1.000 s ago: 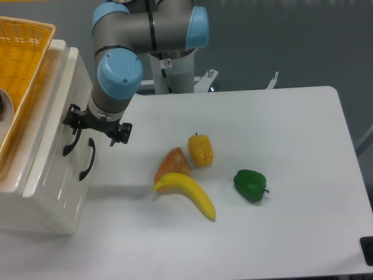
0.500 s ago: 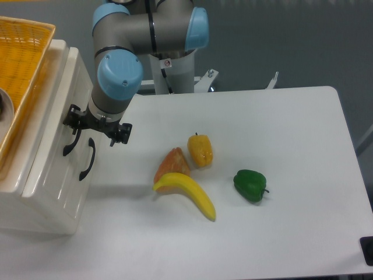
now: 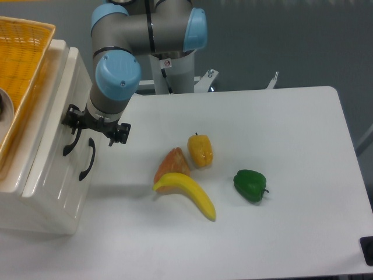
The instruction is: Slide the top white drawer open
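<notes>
The top white drawer (image 3: 54,153) is the upper panel of the cream cabinet at the left and sits flush with the front. Its curved black handle (image 3: 69,144) lies just left of the lower drawer's handle (image 3: 87,159). My gripper (image 3: 95,126) hangs from the blue-jointed arm right at the cabinet front, over the upper end of the top handle. Its black fingers (image 3: 120,133) are spread wide and look open, with the left one against the drawer face. Whether a finger touches the handle is hidden.
A yellow wicker basket (image 3: 23,52) rests on top of the cabinet. On the white table lie an orange-red fruit (image 3: 172,164), a banana (image 3: 187,193), a yellow pepper (image 3: 200,150) and a green pepper (image 3: 250,185). The arm's base stands at the table's back edge.
The arm's wrist and gripper have shifted a few pixels left toward the cabinet. The drawer and the fruit have not moved.
</notes>
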